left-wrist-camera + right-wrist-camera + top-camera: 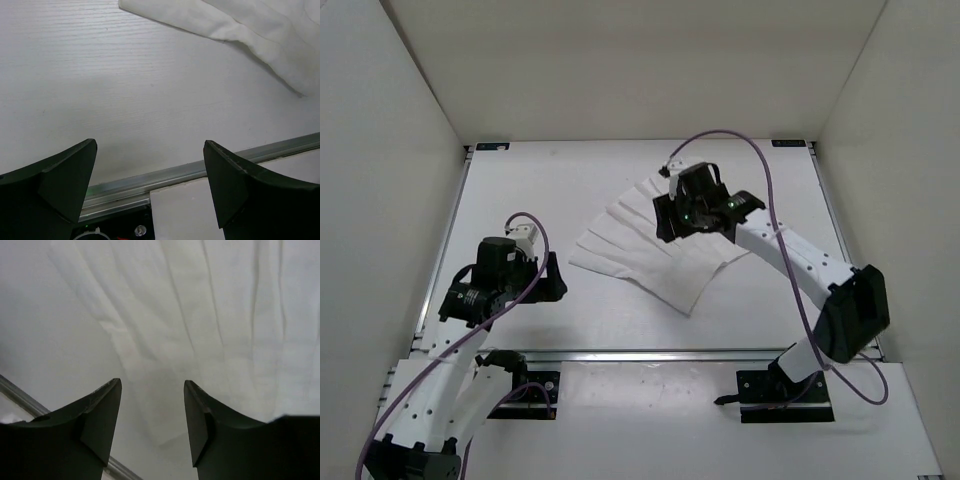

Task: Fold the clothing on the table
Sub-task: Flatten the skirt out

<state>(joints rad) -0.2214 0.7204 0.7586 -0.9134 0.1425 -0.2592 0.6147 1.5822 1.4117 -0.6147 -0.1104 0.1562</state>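
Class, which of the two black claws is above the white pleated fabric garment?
The right claw, over the garment; the left claw is over bare white tabletop.

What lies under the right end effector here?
The white pleated garment lies spread on the table beneath the right end effector, whose jaws stand open over it. In the top view the end effector covers part of the cloth.

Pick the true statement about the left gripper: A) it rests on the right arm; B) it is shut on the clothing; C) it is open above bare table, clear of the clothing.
C: the left gripper stands wide open over the bare table, and the clothing lies beyond it, untouched.
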